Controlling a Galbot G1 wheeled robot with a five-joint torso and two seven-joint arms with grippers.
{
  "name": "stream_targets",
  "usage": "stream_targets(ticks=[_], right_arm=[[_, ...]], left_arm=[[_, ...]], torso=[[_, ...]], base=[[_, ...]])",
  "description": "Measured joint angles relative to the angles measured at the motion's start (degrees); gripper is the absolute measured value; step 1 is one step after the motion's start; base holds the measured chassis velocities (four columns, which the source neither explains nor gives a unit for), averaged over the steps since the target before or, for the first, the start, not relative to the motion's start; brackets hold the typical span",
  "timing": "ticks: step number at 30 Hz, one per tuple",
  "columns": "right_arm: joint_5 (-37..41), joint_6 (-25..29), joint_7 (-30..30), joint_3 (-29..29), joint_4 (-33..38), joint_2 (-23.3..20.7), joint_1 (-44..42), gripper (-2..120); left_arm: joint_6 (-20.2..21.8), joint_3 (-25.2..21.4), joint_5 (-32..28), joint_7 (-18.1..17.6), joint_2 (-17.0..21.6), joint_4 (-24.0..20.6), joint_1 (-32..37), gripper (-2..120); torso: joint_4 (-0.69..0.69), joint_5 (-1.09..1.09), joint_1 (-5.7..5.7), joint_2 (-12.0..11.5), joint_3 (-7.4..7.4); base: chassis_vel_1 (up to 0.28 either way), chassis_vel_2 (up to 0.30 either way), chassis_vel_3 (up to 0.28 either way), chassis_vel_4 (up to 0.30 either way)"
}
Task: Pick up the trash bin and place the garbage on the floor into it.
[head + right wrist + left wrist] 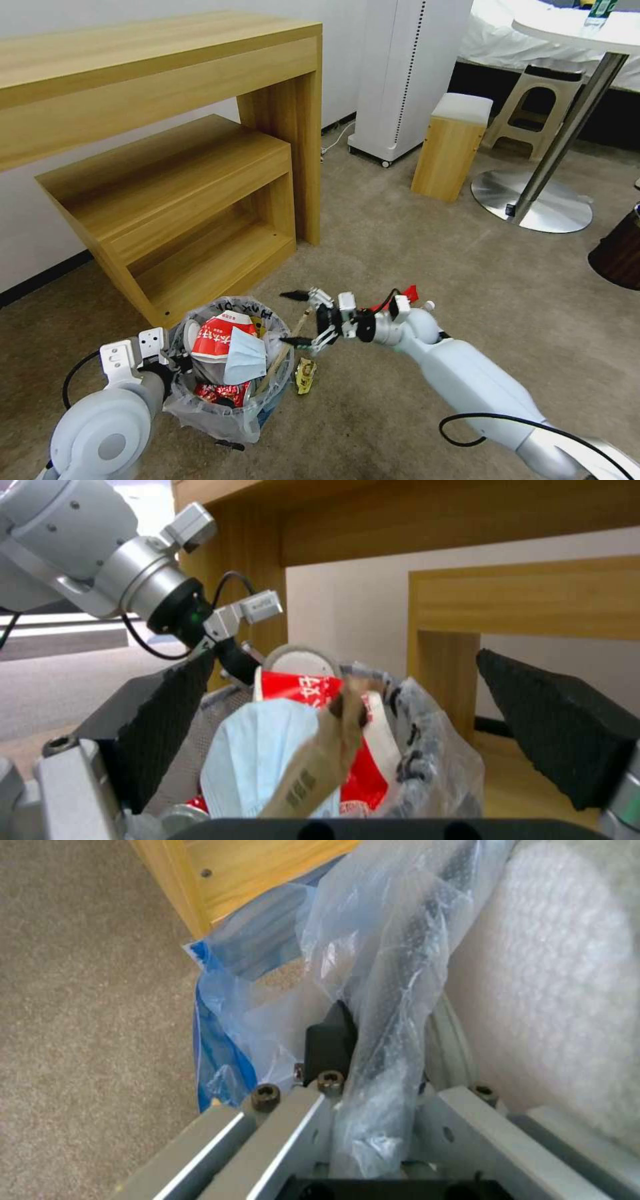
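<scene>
The left gripper (pixel 175 363) is clamped on the rim of the bin (pixel 230 363), full of a mask (pixel 243 357) and red packets, on the floor (pixel 413 267). The right gripper (pixel 297 319) is beside it, fingers apart, empty. A yellow wrapper (pixel 305 375) lies beside the bin.

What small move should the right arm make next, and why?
Probably lower the open right gripper to the yellow wrapper lying on the carpet beside the bin. The gripper is empty, and the left gripper holds the bin's rim.
</scene>
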Motion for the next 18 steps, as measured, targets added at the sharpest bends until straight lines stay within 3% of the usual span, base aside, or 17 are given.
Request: stream_targets(ticks=[10,14,18], right_arm=[[-0.4,0.0,0.0,-0.6,-0.2,1.8,-0.8,100],[-0.2,0.0,-0.6,0.1,2.1,0.3,-0.9,100],[2.0,-0.7,-0.5,5.1,8.0,-2.8,-3.3,100]], left_arm=[[0.0,-0.4,0.1,0.1,0.2,-0.4,0.6,0],[0.0,-0.8,0.0,0.1,0.5,-0.5,0.6,0],[0.0,-1.1,-0.2,0.1,0.6,0.2,0.2,0]], torso=[[0.02,0.0,0.0,0.0,0.0],[0.02,0.0,0.0,0.0,0.0],[0.01,0.0,0.0,0.0,0.0]], base=[[0.0,0.0,0.0,0.0],[0.0,0.0,0.0,0.0],[0.0,0.0,0.0,0.0]])
